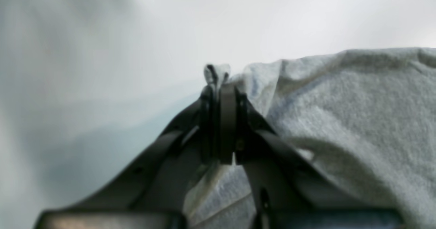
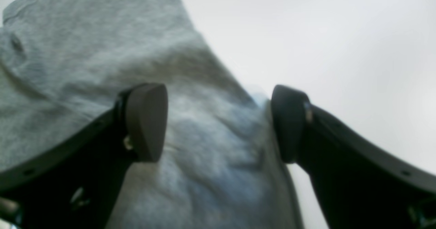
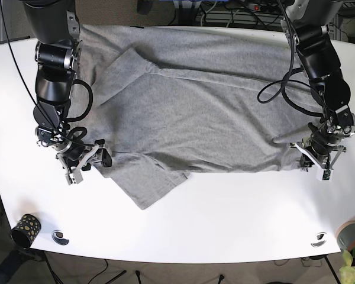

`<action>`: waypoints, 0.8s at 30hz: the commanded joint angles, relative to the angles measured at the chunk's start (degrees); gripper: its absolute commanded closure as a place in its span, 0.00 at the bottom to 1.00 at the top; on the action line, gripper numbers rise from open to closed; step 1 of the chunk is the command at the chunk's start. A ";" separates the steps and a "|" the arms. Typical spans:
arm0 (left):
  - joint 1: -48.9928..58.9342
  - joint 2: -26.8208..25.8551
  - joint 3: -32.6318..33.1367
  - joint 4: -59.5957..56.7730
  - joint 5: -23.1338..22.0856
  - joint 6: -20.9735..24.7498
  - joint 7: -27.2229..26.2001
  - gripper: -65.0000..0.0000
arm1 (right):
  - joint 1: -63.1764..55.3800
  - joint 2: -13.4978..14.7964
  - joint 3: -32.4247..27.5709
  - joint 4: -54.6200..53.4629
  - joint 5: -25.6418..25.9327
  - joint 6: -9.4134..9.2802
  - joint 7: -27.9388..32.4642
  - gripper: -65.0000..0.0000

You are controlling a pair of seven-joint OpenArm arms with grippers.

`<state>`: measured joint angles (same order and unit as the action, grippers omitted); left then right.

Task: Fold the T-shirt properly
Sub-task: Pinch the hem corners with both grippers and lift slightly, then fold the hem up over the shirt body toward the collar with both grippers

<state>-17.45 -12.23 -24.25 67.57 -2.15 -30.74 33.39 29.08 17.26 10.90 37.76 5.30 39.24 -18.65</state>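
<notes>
Small black cup with pale dots (image 3: pixel 25 229) sits at the near left corner of the white tabletop (image 3: pixel 225 213), well clear of the shirt. Just right of it, a small round black-and-white disc (image 3: pixel 60 237).

Right end effector (image 3: pixel 89 161) is at the shirt's left edge, by the near sleeve. Wrist view: right end effector (image 2: pixel 218 123) has its two dark pads spread wide, grey cloth bunched between them, pads not pressed onto it.

Heather-grey cotton T-shirt (image 3: pixel 195 100) lies spread flat across the middle of the tabletop, far edge close to the tabletop's back edge. One sleeve folded in at the shirt's far left; the near-left sleeve (image 3: pixel 149 183) sticks out toward the front edge.

Left end effector (image 3: pixel 317 155) is at the shirt's right edge. Wrist view: left end effector (image 1: pixel 221 86) pads pressed together, pinching a small tuft of the grey fabric that pokes out above the tips; rest of the cloth drapes off to the right of it.

Another small round disc (image 3: pixel 318 239) and a grey cylindrical pot (image 3: pixel 350 235) at the near right corner, well apart from the shirt.
</notes>
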 commanded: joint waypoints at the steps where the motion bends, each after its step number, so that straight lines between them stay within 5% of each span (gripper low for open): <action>1: -1.40 -0.91 -0.06 0.96 -0.79 -0.25 -1.34 1.00 | 1.38 -0.95 -1.36 0.79 0.46 0.76 -0.64 0.30; 9: -0.26 -1.00 -0.06 1.13 -0.70 -0.25 -1.34 1.00 | 1.47 -2.79 -1.71 0.88 0.37 0.76 -0.29 0.34; 19: -0.17 -1.09 -0.15 1.04 -0.79 -0.25 -1.34 1.00 | 2.70 -2.53 -1.62 0.88 0.46 0.76 -0.20 0.97; 24: -0.35 -1.00 -0.15 1.31 -0.88 -0.34 -1.43 1.00 | 3.05 -1.83 -1.62 1.58 0.55 0.76 -0.29 1.00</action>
<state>-16.19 -12.45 -24.27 67.57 -2.15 -30.76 33.36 30.09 14.13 9.13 37.85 4.82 39.64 -19.99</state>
